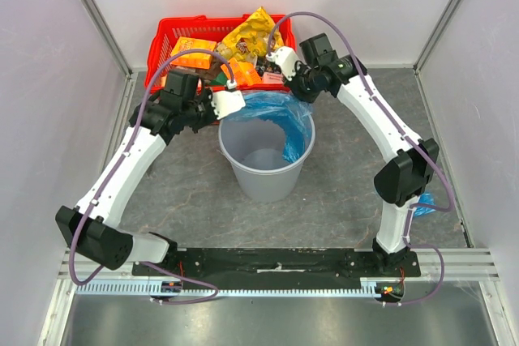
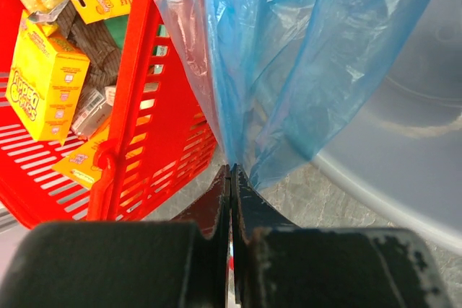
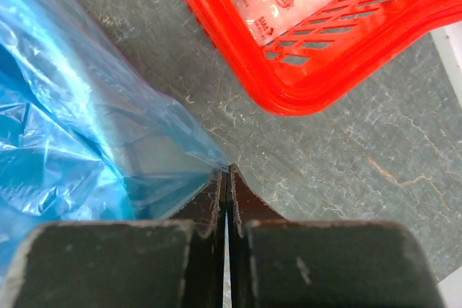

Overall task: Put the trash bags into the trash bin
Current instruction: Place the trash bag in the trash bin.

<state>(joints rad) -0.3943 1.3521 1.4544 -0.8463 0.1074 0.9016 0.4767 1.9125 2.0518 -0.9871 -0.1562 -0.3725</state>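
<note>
The left gripper (image 2: 231, 177) has its jaws pressed together, pinching an edge of the thin translucent bright-blue plastic trash bag (image 2: 289, 63). The right gripper (image 3: 227, 177) is likewise clamped on the same film. The bag spans both tips, its long axis left-to-right along the far rim of the round light-grey plastic trash bin (image 1: 261, 174). Its slack hangs inside the bin, near the red mesh basket (image 1: 165, 42).

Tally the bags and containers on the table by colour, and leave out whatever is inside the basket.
grey trash bin: 1
red basket: 1
blue trash bags: 2, one at the bin, one lying far right, partly hidden
Total: 4
</note>
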